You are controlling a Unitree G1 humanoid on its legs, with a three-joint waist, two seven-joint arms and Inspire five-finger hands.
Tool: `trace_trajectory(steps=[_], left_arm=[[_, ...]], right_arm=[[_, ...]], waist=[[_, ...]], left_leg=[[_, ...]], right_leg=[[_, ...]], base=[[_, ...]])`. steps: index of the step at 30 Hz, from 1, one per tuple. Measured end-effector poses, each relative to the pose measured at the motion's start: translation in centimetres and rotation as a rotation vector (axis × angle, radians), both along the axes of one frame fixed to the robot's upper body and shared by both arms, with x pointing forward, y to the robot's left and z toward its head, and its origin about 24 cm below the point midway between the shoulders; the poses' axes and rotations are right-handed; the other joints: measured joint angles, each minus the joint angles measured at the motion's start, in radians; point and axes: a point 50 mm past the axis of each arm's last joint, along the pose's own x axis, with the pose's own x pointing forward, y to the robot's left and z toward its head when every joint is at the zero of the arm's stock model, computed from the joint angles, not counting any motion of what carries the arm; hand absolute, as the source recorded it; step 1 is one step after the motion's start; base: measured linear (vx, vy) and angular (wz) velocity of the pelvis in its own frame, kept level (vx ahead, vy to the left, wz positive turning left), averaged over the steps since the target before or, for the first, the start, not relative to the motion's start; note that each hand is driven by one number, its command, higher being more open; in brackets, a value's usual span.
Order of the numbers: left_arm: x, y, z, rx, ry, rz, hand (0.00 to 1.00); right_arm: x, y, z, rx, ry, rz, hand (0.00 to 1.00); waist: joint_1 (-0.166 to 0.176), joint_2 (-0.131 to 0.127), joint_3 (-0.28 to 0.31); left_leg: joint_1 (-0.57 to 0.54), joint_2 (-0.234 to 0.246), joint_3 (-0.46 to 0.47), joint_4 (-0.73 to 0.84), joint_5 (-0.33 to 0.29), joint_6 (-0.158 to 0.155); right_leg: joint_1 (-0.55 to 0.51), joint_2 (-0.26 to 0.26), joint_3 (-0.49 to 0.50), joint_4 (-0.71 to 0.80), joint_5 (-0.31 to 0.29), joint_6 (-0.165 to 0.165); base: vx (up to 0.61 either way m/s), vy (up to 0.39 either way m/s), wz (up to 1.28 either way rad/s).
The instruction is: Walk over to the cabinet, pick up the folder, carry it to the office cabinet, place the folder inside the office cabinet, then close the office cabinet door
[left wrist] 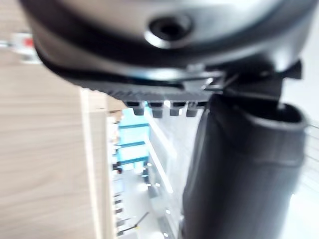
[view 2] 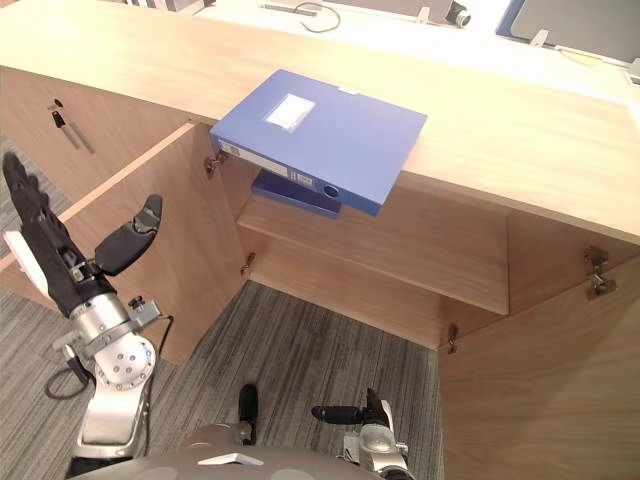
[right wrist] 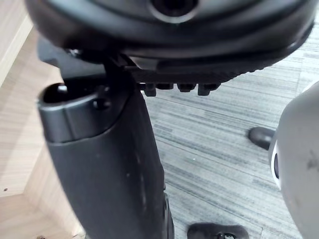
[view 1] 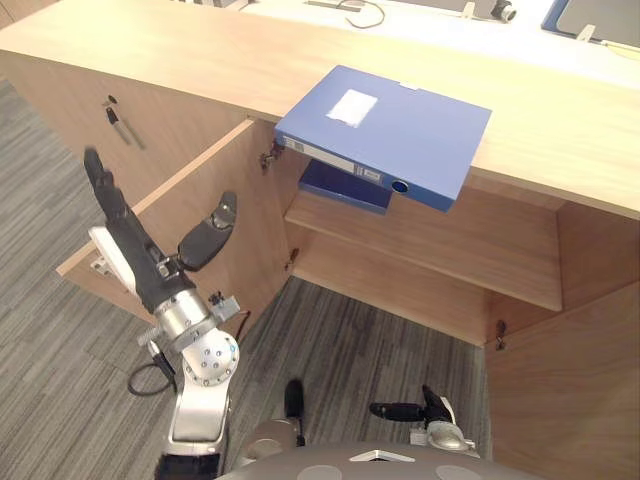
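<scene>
While the blue folder (view 1: 385, 130) lies on the cabinet top (view 1: 560, 120), the left hand (view 1: 138, 258) is held raised by the open left door (view 1: 255, 215).
The folder is laid flat, its near edge overhanging the open compartment, with a darker folder (view 1: 345, 187) on the shelf (view 1: 450, 240) beneath. The left hand's fingers are stretched straight and kept together, the thumb spread apart, nothing gripped. The right hand (view 1: 425, 410) is seen low at the near right over the carpet (view 1: 350, 340); its finger state cannot be told.
</scene>
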Motion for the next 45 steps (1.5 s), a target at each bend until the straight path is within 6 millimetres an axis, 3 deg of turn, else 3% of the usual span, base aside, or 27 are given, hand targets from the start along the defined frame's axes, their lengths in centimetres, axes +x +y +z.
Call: trace_trajectory(steps=[2, 7, 12, 18, 27, 31, 39, 45], left_arm=[[0.5, -0.3, 2.1, 0.225, -0.065, -0.016, 1.0], [0.7, -1.0, 4.7, 0.56, -0.176, -0.02, 1.0], [0.9, -1.1, 5.0, 0.633, -0.178, -0.025, 1.0], [2.2, -0.8, 5.1, 0.747, -0.139, -0.061, 1.0], [4.1, -0.7, 3.9, 0.877, -0.019, -0.162, 1.0], [4.4, -0.4, 3.6, 0.889, 0.013, -0.164, 1.0], [5.8, 0.1, 2.6, 0.886, 0.12, -0.202, 1.0], [6.5, 0.1, 1.6, 0.886, 0.198, -0.244, 1.0]], right_arm=[[-0.4, -0.5, -0.1, -0.012, 0.016, 0.002, 1.0], [-0.3, -0.8, -0.1, -0.014, 0.012, 0.007, 1.0], [-0.2, -0.8, -0.1, -0.022, 0.022, 0.051, 1.0], [-0.6, -0.6, -0.3, -0.007, 0.042, 0.056, 1.0], [-0.5, -0.9, -0.3, 0.004, 0.038, 0.023, 1.0], [-0.7, -0.9, -0.3, 0.012, 0.042, 0.008, 1.0], [-0.9, -0.3, -0.4, 0.044, 0.046, -0.054, 1.0], [-0.7, -0.4, -0.4, 0.048, 0.05, -0.061, 1.0]], waist=[[-0.009, 0.009, -0.005], [-0.031, 0.023, -0.014], [-0.036, 0.024, -0.024], [-0.037, 0.002, -0.039], [-0.046, 0.003, -0.044], [-0.051, -0.003, -0.048], [-0.066, -0.044, -0.048], [-0.083, -0.043, -0.046]], left_leg=[[0.0, 0.005, 0.008, 0.0, 0.008, -0.006], [0.002, 0.018, 0.034, 0.0, 0.026, -0.015], [0.001, 0.033, 0.044, 0.0, 0.037, -0.01], [0.006, 0.031, 0.05, 0.0, 0.044, -0.009], [0.039, 0.046, 0.059, -0.002, 0.031, -0.023], [0.038, 0.046, 0.052, -0.002, 0.027, -0.019], [0.048, 0.025, 0.056, -0.001, 0.02, -0.022], [0.071, 0.023, 0.061, -0.001, 0.01, -0.033]], right_leg=[[-0.002, 0.005, 0.015, -0.012, -0.001, -0.002], [-0.008, 0.02, 0.055, -0.037, -0.009, -0.01], [-0.015, 0.033, 0.067, -0.041, -0.007, -0.007], [-0.004, 0.032, 0.071, -0.051, 0.003, 0.004], [0.016, 0.038, 0.08, -0.054, -0.003, -0.017], [0.019, 0.037, 0.072, -0.054, -0.009, -0.015], [0.037, 0.026, 0.068, -0.069, -0.006, -0.007], [0.052, 0.018, 0.068, -0.07, -0.006, -0.007]], base=[[-0.09, -0.004, -0.16], [-0.09, -0.017, -0.19], [-0.03, -0.02, -0.08], [0.0, -0.001, -0.01], [-0.05, -0.004, -0.06], [-0.02, -0.007, 0.07], [0.05, -0.029, 0.0], [0.03, -0.035, -0.1]])
